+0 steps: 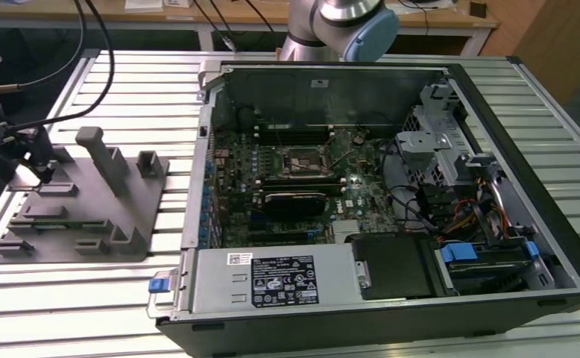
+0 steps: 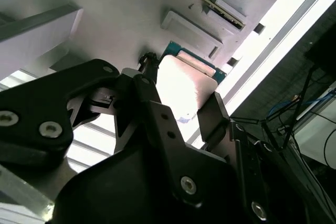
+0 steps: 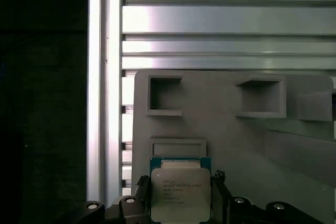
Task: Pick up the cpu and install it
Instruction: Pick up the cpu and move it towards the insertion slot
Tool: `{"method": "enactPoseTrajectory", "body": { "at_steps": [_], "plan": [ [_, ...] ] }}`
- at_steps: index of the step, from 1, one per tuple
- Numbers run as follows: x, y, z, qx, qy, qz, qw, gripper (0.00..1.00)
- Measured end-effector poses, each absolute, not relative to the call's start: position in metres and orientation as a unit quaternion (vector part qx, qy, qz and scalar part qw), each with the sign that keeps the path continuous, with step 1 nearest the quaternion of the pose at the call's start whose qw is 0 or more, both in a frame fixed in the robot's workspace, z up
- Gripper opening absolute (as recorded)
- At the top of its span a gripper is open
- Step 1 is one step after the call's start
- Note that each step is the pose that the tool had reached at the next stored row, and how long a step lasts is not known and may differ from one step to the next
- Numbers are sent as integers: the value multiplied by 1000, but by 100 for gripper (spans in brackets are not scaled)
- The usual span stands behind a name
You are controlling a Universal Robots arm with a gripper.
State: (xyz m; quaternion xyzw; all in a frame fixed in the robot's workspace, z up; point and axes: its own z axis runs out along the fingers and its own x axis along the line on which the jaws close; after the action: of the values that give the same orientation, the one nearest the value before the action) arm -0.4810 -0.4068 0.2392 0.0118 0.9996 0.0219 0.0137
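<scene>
Between the jaws of the gripper (image 3: 180, 182), the cpu (image 3: 180, 196) is pinched at the fixture block (image 3: 226, 145) and should lift straight, level.

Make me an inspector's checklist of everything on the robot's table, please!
Surface: slatted metal table, carrying a grey fixture block and an open computer case.
Job's things: the cpu is at the fixture block, not in the case; the motherboard socket sits inside the case.
Clutter: a green memory module in the fixture block.
Grippers: the gripper is at the cpu, over the fixture block.
Cables: black cables hang at the exterior view's left; coloured wires lie inside the case.
Surroundings: a wooden bench stands behind the table.
</scene>
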Motion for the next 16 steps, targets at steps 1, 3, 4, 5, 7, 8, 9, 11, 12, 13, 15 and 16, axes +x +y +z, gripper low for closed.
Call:
{"method": "enactPoseTrajectory", "body": {
  "at_steps": [1,3,4,5,7,8,9,11,12,13,15,16],
  "plan": [
    [-481,-407,241,12,1000,22,14,55],
    [-481,-407,244,12,1000,22,14,55],
    [-481,-407,246,12,1000,22,14,55],
    [-481,-407,247,12,1000,22,14,55],
    [-481,-407,250,12,1000,22,14,55],
    [-481,-407,251,12,1000,22,14,55],
    [-481,-407,252,12,1000,22,14,55],
    [-481,-407,255,12,1000,22,14,55],
    [-481,-407,256,12,1000,22,14,55],
    [-481,-407,257,12,1000,22,14,55],
    [-481,-407,260,12,1000,22,14,55],
    [-481,-407,262,12,1000,22,14,55]
  ]
}}
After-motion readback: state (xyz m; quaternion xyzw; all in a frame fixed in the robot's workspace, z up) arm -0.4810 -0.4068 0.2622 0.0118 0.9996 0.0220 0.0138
